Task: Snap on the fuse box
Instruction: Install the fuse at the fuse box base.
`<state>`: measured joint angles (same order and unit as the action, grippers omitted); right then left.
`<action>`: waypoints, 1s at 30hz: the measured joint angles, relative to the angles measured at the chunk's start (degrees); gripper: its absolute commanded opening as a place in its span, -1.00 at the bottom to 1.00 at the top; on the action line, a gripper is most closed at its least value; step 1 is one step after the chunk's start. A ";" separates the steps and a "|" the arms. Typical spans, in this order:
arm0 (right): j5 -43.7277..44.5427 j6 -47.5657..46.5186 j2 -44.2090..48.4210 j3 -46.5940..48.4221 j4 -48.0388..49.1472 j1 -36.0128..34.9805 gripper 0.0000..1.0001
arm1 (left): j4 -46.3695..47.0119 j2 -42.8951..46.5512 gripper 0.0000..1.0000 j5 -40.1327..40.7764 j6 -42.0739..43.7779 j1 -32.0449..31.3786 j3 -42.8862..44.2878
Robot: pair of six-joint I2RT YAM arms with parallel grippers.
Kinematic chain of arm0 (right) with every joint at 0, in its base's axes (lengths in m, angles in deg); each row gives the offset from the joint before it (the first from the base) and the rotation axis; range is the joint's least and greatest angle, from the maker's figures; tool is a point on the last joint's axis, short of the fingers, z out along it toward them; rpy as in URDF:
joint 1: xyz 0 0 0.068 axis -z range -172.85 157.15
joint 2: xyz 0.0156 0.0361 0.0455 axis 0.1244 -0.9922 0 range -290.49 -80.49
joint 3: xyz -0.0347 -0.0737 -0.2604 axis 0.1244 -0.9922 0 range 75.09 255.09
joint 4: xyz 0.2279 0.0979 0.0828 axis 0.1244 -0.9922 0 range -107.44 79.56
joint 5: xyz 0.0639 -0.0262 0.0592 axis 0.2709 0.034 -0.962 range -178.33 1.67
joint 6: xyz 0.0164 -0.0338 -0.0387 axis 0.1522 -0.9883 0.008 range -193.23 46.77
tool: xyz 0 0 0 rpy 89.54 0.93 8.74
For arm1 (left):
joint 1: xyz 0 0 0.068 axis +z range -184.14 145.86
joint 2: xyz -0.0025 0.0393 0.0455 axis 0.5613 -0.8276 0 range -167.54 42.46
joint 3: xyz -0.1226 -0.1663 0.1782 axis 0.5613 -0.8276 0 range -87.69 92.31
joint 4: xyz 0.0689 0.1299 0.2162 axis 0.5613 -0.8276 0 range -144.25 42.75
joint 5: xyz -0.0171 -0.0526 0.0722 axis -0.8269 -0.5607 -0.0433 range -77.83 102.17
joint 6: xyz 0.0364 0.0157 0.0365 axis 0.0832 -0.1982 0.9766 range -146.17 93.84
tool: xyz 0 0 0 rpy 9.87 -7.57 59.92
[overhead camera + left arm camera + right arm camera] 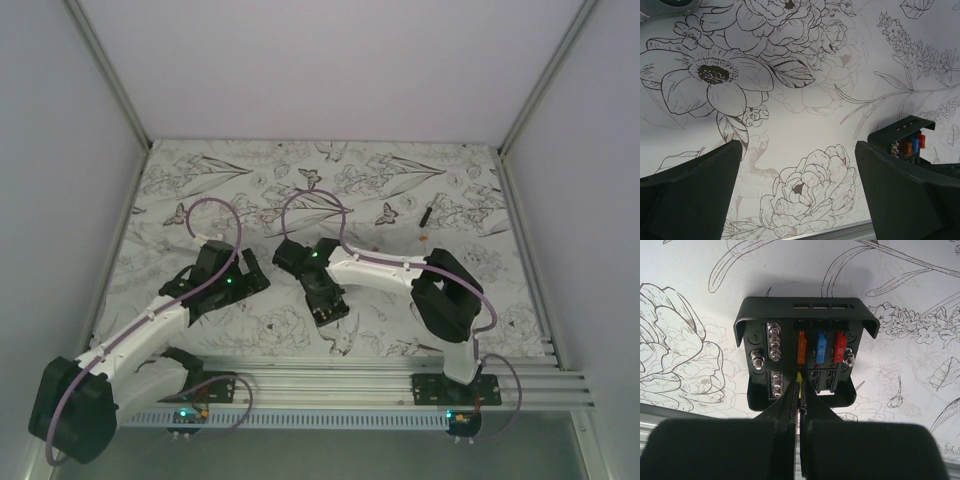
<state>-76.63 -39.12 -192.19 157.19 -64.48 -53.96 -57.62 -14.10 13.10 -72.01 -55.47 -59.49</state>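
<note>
The fuse box [326, 300] lies on a cloth printed with flowers and butterflies [420, 180]. White walls [330, 60] rise behind it and an aluminium rail [350, 380] runs in front. The right gripper [800, 390] hangs directly over the box, and the left gripper [799, 150] sits just to its left. Only the right wrist view shows the box's whole face: silver screw terminals [774, 342] beside orange [801, 347], blue [821, 347] and red fuses [839, 346]. There the right fingers are pressed together, their tips at a small yellow fuse [799, 376] below the orange one. The left wrist view shows its own fingers [695, 195] spread wide, with the box just beyond one.
</note>
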 measured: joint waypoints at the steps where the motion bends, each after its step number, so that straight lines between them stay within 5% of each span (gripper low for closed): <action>1: 0.20 0.02 0.35 -0.31 0.28 -0.09 -1.00 | 0.00 0.04 0.99 0.00 0.00 0.02 0.00; 18: 2.16 1.51 5.01 -5.20 4.24 -0.39 -0.41 | -0.02 0.15 0.99 -0.02 -0.20 0.00 0.00; 30: 2.08 1.97 7.82 -7.32 7.91 -0.35 -0.53 | -0.02 0.33 1.00 -0.02 -0.20 0.00 0.00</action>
<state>-74.55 -37.15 -184.36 149.87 -56.57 -54.31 -57.64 -13.77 13.07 -72.21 -55.47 -59.49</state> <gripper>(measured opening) 0.270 0.997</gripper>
